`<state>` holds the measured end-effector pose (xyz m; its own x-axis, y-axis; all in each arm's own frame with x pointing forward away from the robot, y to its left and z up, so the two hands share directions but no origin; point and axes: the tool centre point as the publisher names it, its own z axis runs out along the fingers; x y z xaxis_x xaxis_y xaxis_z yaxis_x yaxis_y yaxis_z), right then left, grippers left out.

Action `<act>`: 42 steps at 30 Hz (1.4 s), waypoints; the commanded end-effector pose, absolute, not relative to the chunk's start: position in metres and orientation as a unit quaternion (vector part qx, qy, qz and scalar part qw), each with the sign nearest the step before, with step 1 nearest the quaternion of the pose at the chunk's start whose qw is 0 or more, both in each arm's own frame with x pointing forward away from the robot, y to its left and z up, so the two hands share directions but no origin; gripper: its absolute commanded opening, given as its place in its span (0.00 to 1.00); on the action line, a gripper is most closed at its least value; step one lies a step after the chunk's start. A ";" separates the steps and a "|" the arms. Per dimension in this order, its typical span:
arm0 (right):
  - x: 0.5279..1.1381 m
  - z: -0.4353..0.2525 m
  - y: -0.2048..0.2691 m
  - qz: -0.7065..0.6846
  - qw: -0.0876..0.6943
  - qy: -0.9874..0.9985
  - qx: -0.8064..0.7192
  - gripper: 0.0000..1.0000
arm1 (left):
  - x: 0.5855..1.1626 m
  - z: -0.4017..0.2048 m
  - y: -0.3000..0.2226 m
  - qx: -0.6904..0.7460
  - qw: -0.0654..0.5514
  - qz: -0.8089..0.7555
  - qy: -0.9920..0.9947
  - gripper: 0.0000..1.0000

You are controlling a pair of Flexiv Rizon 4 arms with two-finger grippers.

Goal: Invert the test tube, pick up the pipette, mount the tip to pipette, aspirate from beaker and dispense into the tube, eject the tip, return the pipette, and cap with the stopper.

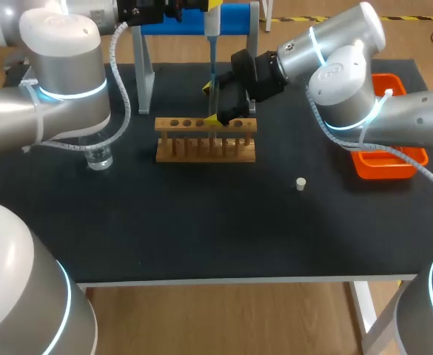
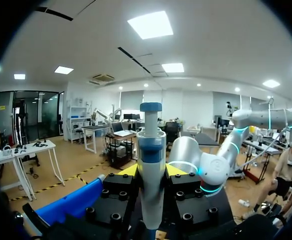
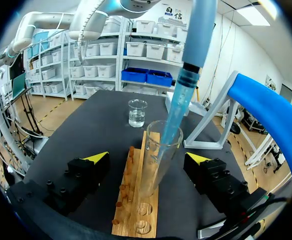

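My left gripper (image 2: 151, 172) is clenched on the pipette (image 2: 151, 150). Its yellow fingertips (image 2: 128, 170) press the blue and white body from both sides, and the plunger end stands up past them. From the head camera the left arm comes in at the left and holds the pipette upright, high over the back of the table, in front of the blue stand (image 1: 235, 18).

The pipette's pale blue tip (image 3: 173, 125) reaches down into the mouth of the test tube (image 3: 155, 170). The tube is clear glass and stands in a hole of the wooden rack (image 3: 136, 222), leaning a little. I cannot tell whether there is any liquid in it.

My right gripper (image 3: 147, 157) is released. Its fingers (image 3: 97, 157) sit well apart on either side of the rack with the tube between them, and neither one touches the glass. The right arm comes in from the right and reaches past the middle, to the rack's back edge.

The beaker (image 1: 98, 157) holds some clear liquid and stands on the black table (image 1: 201, 222) to the left of the rack, under my left arm's elbow. The small white stopper (image 1: 300, 184) lies alone on the mat to the right of the rack and nearer the table's front edge, apart from both grippers. An orange tray (image 1: 390, 166) sits at the right edge, partly under the right arm
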<state>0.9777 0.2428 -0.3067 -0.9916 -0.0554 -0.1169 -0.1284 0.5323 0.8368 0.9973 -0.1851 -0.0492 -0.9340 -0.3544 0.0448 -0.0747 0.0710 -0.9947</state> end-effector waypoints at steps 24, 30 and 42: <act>0.977 -0.305 0.242 0.479 0.037 0.875 -0.053 1.00 | 1.000 -0.059 -0.191 -0.150 0.113 -0.666 0.722 0.00; 0.977 -0.305 0.242 0.479 0.037 0.875 -0.053 1.00 | 0.998 -0.060 -0.190 -0.151 0.115 -0.667 0.720 0.00; 0.977 -0.305 0.242 0.479 0.037 0.875 -0.053 1.00 | 0.994 -0.060 -0.188 -0.156 0.120 -0.667 0.719 0.00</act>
